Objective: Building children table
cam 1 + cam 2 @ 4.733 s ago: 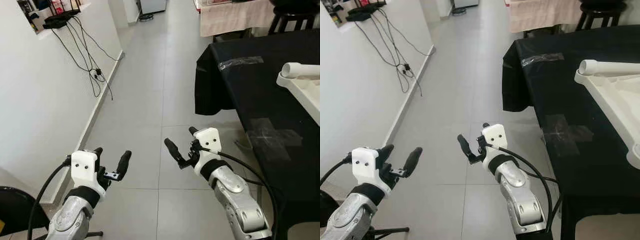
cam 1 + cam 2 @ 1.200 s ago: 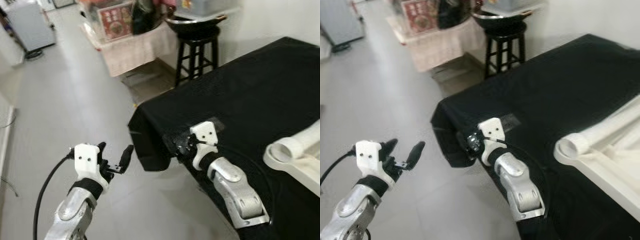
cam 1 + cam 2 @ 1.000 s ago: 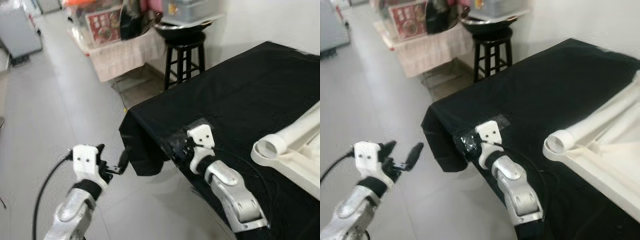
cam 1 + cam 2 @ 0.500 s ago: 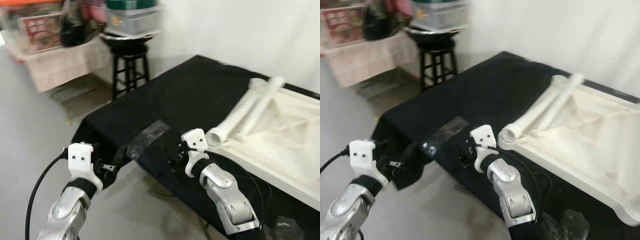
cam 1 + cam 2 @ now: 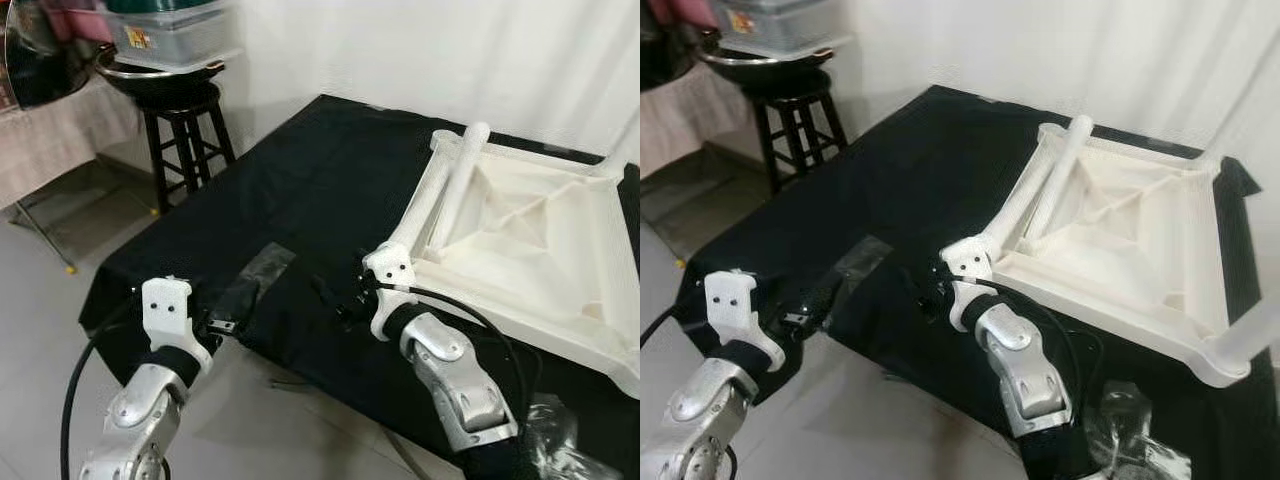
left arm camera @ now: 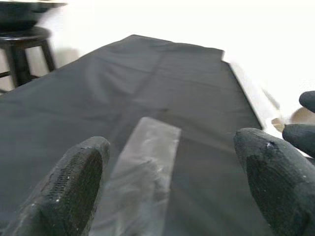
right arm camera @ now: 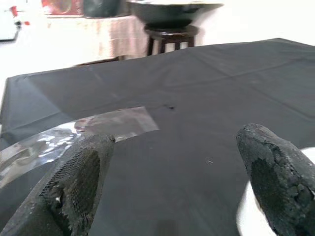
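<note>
The white table (image 5: 520, 230) lies upside down on the black-draped surface (image 5: 330, 180), underside up, probably so legs can be fitted; two legs rest along its left edge. The right gripper (image 5: 335, 300), released and empty, hovers just beside the legs' near ends. The left gripper (image 5: 225, 315), fingers (image 6: 74, 189) spread, hangs over tape (image 5: 262, 268).

A matt black cloth (image 5: 330, 190) is covering the bench, creasing softly at its corners. A strip of clear glossy tape (image 5: 252, 277) is shining on it. The upturned children's table (image 5: 1130, 250) is looking like smooth, off-white moulded plastic with a dull sheen. The fingertips (image 7: 78, 182) of the right end effector (image 7: 172, 187) are showing a rough, grainy black rubber, and the left end effector (image 6: 172, 182) is wearing finely dotted pads (image 6: 74, 177). Both arms are gleaming in brushed silver metal. The stool (image 5: 185, 125) is looking like dark painted wood.
</note>
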Robot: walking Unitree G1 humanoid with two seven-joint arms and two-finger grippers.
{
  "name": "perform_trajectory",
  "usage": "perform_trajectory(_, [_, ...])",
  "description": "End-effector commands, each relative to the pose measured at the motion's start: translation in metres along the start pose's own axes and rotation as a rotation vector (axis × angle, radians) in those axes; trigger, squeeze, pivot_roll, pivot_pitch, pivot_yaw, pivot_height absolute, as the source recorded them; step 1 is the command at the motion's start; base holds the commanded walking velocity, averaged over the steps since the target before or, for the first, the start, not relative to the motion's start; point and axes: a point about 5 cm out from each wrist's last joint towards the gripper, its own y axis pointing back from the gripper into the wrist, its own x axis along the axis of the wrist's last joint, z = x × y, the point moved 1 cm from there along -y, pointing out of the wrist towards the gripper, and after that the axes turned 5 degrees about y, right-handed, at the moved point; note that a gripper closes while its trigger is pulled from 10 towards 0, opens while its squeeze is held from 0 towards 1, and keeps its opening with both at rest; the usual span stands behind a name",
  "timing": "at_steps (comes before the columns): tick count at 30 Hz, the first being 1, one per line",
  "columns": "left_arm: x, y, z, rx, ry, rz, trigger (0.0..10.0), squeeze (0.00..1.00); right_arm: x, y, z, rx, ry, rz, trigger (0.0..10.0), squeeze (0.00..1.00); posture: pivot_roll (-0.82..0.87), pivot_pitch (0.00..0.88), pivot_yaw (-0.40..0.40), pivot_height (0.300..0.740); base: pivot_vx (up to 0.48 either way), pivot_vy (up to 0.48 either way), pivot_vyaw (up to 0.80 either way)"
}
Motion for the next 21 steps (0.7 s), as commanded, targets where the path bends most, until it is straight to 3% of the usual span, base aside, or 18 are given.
perform_trajectory(1, [-0.0008,0.0009,-0.0018,0.004,-0.015,-0.006,10.0,0.0,-0.0012,-0.0008,-0.0005,0.006,-0.01,0.007,10.0,0.0,-0.06,0.026,0.015,0.74,0.0,0.0,-0.8])
perform_trajectory(21, [0.0032,-0.0018,-0.0061,-0.005,-0.047,-0.009,10.0,0.0,0.0,-0.0025,-0.0046,0.017,-0.042,0.026,10.0,0.0,-0.06,0.024,0.035,0.74,0.0,0.0,-0.8])
